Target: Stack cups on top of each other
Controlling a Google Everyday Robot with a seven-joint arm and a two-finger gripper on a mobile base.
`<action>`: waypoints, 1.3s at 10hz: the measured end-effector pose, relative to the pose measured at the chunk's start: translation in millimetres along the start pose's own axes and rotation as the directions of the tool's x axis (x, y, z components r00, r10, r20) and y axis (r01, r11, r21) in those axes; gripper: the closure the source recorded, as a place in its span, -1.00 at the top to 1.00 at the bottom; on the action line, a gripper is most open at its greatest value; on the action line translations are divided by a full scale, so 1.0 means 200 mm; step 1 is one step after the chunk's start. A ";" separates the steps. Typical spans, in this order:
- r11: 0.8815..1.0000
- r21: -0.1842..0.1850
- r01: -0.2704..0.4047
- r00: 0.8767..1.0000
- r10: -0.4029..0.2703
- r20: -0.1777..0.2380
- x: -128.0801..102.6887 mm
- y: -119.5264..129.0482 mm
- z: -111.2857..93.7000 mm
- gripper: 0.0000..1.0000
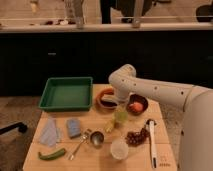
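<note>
Since there's just the one camera view, we'll go through it in one pass. The white arm [160, 92] comes in from the right of the frame and bends at an elbow near the middle. From there it drops down to the claw [120, 111], which sits right at the top of the yellow-green cup [120, 119], about mid-frame, held up above the wooden counter [100, 161]. The claw is closed up tight. It's pinching the cup's wall.

The yellow-green cup is upright, just below and between the left brown bowl [102, 96] and the right brown bowl [143, 101]. The right one has something orange [135, 106] in it.

The metal cup [96, 138] is down and to the left of the yellow-green one, apart from it, so the two aren't stacked. A spoon [79, 146] lies just beside it on its left.

For the rest, the green tray [65, 94] takes the upper left of the counter. Below it are a blue sponge [74, 127] and a pale cloth [50, 133]. A long green vegetable [51, 154] lies at the lower left. Toward the lower right we see a whitish round tub [119, 148], a bunch of dark grapes [135, 136] and a long white tool [151, 142].
</note>
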State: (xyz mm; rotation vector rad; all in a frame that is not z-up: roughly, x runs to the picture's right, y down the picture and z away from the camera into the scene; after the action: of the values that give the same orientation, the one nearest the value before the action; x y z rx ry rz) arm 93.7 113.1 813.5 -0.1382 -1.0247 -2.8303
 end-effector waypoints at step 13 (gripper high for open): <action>0.996 0.021 -0.086 0.996 0.086 0.006 0.10 -0.04 -0.06 -1.00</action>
State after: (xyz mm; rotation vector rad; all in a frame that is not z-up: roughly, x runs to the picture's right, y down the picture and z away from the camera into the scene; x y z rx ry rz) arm 72.9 109.7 802.9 -0.1836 -1.0234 -2.7427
